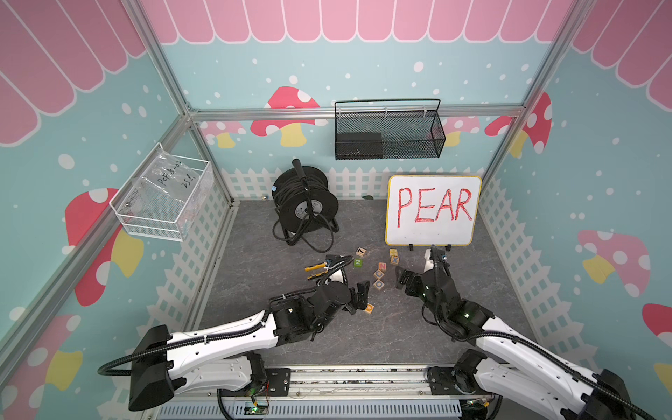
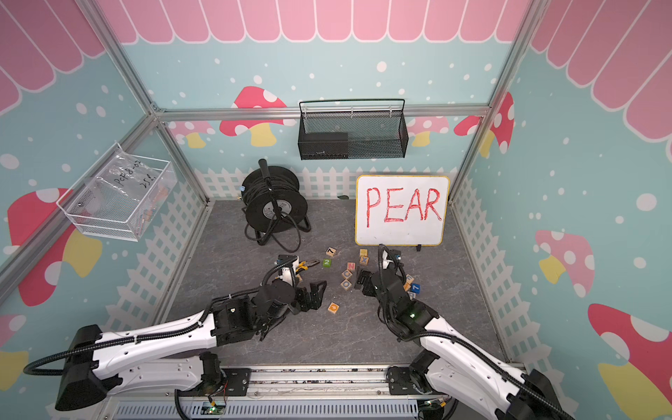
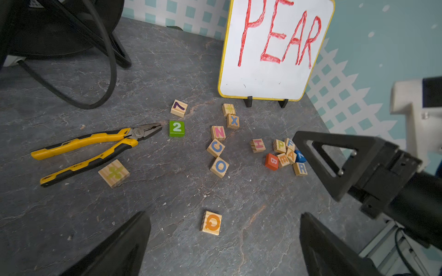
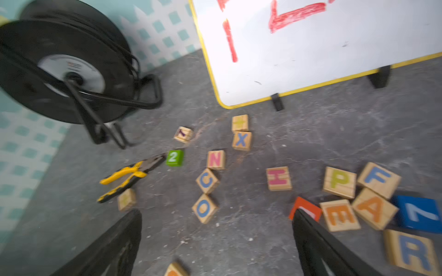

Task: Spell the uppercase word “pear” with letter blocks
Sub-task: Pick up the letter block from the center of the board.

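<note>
The four letter blocks lie bunched on the grey floor in front of the whiteboard: P [image 4: 339,182], E [image 4: 339,215], A [image 4: 374,208] and R [image 4: 412,252]. The left wrist view shows the same bunch, with P [image 3: 279,145], E [image 3: 283,159], A [image 3: 291,155] and R [image 3: 300,168]. My right gripper [image 4: 215,229] hangs open just left of the bunch, with one finger beside the E block. My left gripper [image 3: 224,239] is open over bare floor near an orange Q block [image 3: 211,223]. Neither holds anything. In both top views my right arm hides most of the bunch.
Touching the bunch are an F block [image 4: 379,179], a blue cube [image 4: 418,213] and a red B cube [image 3: 272,161]. H [image 3: 257,145], N [image 3: 218,132], C [image 3: 215,147], O [image 3: 219,166] and X [image 3: 233,121] lie leftward. Pliers [image 3: 95,148], a green 2 cube [image 3: 176,128], a cable reel [image 1: 305,203] and the whiteboard [image 1: 432,211] stand around.
</note>
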Robot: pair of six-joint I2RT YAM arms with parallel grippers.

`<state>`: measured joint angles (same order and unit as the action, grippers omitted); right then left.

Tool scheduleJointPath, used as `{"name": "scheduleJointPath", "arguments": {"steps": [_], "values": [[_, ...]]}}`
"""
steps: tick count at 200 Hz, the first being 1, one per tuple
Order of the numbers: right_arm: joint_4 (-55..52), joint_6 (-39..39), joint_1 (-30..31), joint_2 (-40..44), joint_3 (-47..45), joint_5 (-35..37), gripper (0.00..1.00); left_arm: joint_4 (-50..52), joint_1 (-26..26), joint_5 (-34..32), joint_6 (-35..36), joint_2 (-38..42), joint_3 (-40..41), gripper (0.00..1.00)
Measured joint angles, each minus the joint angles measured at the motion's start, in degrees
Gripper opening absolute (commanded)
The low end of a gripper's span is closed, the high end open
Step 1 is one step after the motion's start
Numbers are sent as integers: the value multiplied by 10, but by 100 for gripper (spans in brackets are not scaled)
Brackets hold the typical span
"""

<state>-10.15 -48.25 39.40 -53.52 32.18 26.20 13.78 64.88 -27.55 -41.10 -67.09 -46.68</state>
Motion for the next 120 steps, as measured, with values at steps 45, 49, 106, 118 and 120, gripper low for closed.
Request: {"name": "scheduleJointPath", "arguments": {"steps": [45,49,106,118,120], "values": [[-93,5,-41,-47,10,54,100,14,0,29,41,-109,-56,100],[-96,8,-49,-43,10,54,100,16,0,31,45,-118,-63,100],[-103,64,-210,58,8,34,100,26,0,54,97,-240,-172,100],[-102,76,-229,66,8,28,99,32,0,59,107,-272,-208,100],[-102,77,-233,66,8,28,99,34,0,60,109,-279,-215,99]]}}
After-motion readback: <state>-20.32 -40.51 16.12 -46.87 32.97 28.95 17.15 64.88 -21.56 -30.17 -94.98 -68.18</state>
